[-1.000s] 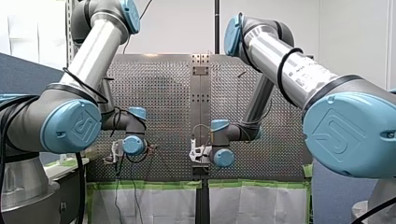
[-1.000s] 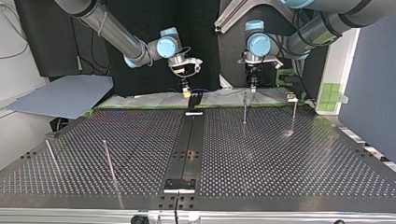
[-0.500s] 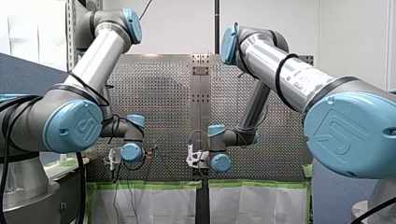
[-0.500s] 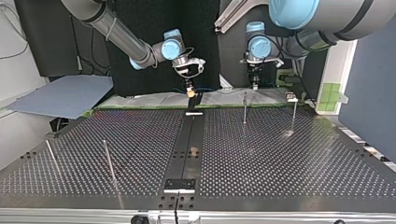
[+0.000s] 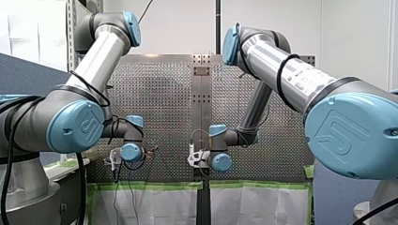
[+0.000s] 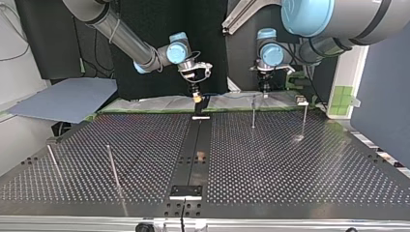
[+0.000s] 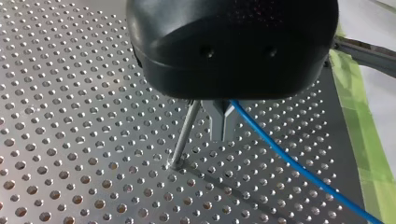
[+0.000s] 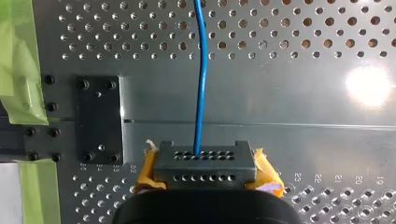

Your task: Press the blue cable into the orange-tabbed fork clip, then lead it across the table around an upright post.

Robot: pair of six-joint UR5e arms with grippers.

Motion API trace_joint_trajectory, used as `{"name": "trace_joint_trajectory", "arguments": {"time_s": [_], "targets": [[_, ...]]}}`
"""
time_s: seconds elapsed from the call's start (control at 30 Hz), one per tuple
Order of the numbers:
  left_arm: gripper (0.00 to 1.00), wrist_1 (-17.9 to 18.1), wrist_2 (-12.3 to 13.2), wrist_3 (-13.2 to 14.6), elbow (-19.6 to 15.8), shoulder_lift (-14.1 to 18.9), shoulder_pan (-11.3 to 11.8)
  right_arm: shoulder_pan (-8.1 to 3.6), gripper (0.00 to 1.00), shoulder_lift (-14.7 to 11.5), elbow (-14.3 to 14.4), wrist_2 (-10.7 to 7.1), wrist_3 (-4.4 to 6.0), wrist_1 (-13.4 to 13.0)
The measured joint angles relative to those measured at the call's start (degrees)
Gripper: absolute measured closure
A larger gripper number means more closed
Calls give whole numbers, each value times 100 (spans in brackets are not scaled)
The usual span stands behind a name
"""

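Front view: both arms reach low at the near edge of the surface (image 5: pixel 159 93). Top view: what may be the orange-tabbed fork clip (image 6: pixel 199 155) is held in the right gripper. Left wrist view: the left gripper (image 7: pixel 222 133) has its jaws pinched on the blue cable (image 7: pixel 299 169), beside an upright post (image 7: pixel 183 140). Right wrist view: the right gripper (image 8: pixel 205 161) has its jaws clamped on a dark block that the cable runs into. The cable is already in that block; next, you lead it around the post.

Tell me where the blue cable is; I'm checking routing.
Left wrist view: the blue cable leaves my left gripper beside an upright post; right wrist view: it runs ahead from my right gripper.
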Motion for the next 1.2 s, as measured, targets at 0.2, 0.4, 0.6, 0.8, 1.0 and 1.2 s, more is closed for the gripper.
{"name": "trace_joint_trajectory", "arguments": {"time_s": [0.2,0.4,0.6,0.8,1.0,1.2], "targets": [[100,-43,191,-79,55,-7,85,-17,100,1,-7,0,-5,-1],[100,-55,358,-182,86,-7,129,-26,100,3,-16,0,-7,-12],[100,-122,417,-253,119,-59,183,-29,100,9,-18,0,-14,-15],[100,-151,419,-265,180,-166,201,-34,100,11,-23,-1,-15,-8],[100,-176,421,-293,304,-175,210,-39,100,11,-56,-8,-15,4],[100,-344,424,-319,507,-177,251,-71,100,11,-85,-5,-15,23]]}}
